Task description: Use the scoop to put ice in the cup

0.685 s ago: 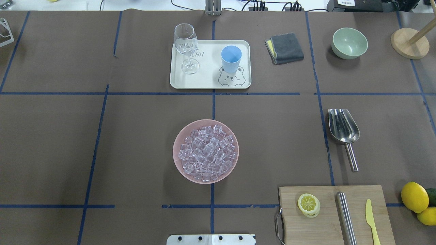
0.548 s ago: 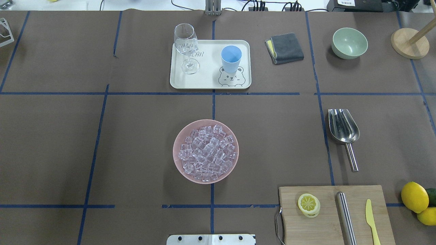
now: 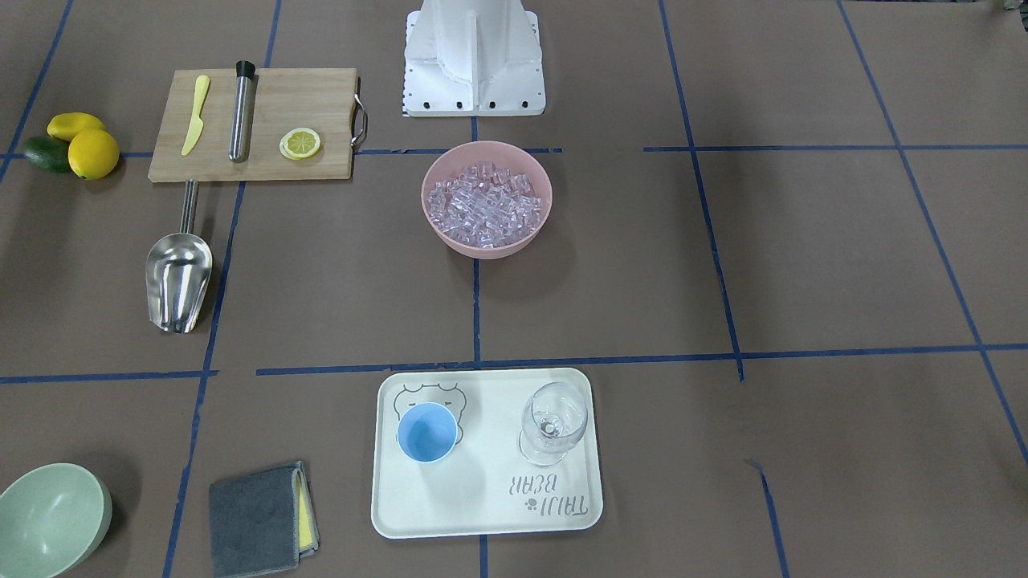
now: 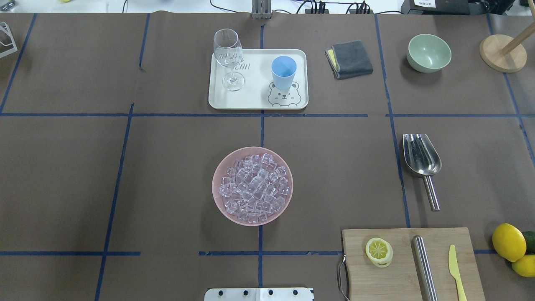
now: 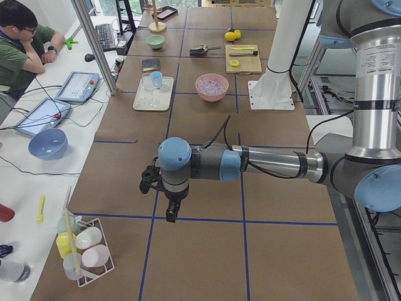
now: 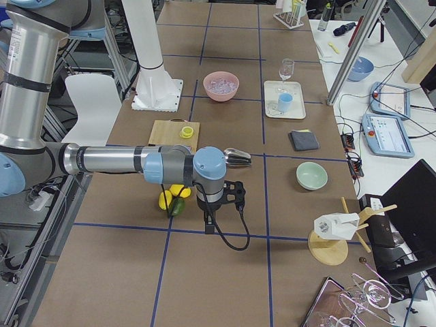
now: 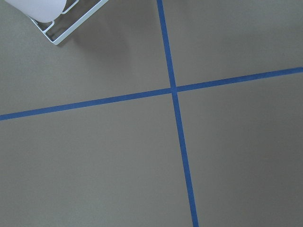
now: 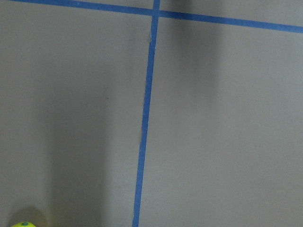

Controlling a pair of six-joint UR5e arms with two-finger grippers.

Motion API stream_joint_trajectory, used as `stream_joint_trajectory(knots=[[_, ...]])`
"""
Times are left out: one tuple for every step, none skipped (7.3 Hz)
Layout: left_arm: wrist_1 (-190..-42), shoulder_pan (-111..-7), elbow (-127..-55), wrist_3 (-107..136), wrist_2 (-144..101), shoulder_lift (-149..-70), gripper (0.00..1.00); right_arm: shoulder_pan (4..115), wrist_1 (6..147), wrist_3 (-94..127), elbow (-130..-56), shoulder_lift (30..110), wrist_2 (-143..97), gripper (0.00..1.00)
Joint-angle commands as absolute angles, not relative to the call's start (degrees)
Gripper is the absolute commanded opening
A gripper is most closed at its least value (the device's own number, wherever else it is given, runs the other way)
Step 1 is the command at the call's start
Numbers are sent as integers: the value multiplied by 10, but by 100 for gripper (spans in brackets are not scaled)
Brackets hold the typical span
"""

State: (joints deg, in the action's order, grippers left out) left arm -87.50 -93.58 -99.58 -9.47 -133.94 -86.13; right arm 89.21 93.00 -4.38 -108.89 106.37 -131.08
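Note:
The ice (image 4: 252,189) is a heap of clear cubes in a pink bowl (image 4: 215,175) at the table's middle. The light-blue cup (image 4: 284,72) stands upright on a white tray (image 4: 255,100) at the far side. The steel scoop (image 4: 421,160) lies on the table right of the bowl, handle toward the robot. No gripper shows in the overhead or front views. My left gripper (image 5: 170,213) hangs over bare table far from the bowl. My right gripper (image 6: 208,219) hangs near the lemons. I cannot tell if either is open or shut.
A wine glass (image 4: 228,58) stands on the tray left of the cup. A cutting board (image 4: 401,276) at the near right holds a lemon slice (image 4: 378,251), a steel cylinder (image 4: 424,267) and a yellow knife (image 4: 455,267). A grey cloth (image 4: 350,59) and a green bowl (image 4: 429,52) sit far right.

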Motion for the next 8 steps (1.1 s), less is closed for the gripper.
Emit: stream_joint_trajectory(knots=[[-875,-927,-996,-94,-1339,-861,100,889,930,-41,-1085,1062,-1312,100],[-875,-926,-998,-91,-1342,-866,100,888,926,-39,-1092,1049,-1310,100],[-878,-925,-1004,-92,-1345,-870,100,888,915,-39,-1091,1040,-1310,100],[-877,-925,-1009,-91,-1345,-885,100,888,914,-38,-1090,1037,-1317,100],[-881,-925,-1011,-92,-1350,-887,100,888,913,-37,-1089,1031,-1349,100],[-890,-925,-1006,-91,-1398,-891,100,888,913,-34,-1087,1030,-1373,100],[-954,-925,-992,-91,-1405,-902,100,888,912,-35,-1086,1028,-1373,100],[-1017,-926,-998,-89,-1410,-897,100,886,912,-35,-1087,1017,-1373,100]])
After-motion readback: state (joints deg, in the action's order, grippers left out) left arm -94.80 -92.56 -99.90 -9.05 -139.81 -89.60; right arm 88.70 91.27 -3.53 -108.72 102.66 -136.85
